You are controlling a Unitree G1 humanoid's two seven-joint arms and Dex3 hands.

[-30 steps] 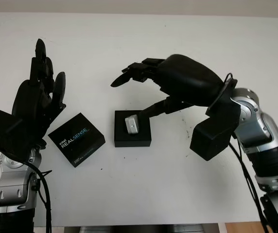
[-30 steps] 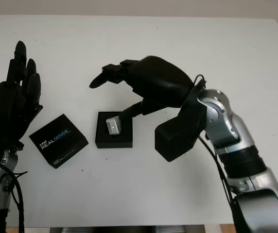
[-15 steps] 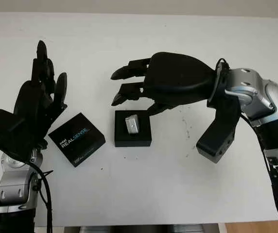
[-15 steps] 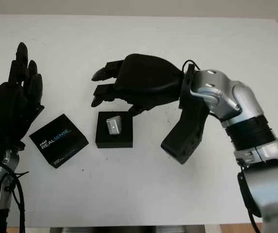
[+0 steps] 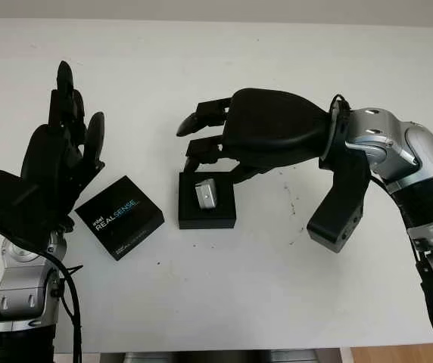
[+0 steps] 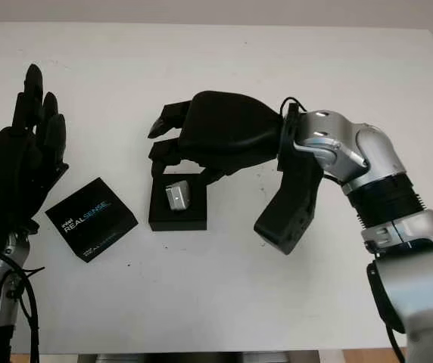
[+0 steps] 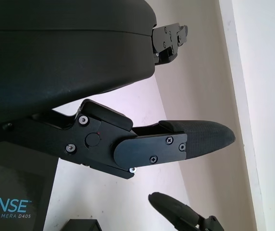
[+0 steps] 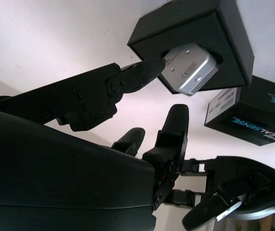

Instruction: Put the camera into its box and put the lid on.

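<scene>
right hand (image 5: 216,140) lowered over matte black box (image 5: 207,201), open, empty; boxy silver camera (image 5: 206,193) inside.

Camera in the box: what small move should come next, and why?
Probably press the camera down level with the right robot hand hovering just above it. It sits tilted in the open box, sticking up, so the lid lying beside the box would not close. The left robot hand is open near the lid.
</scene>
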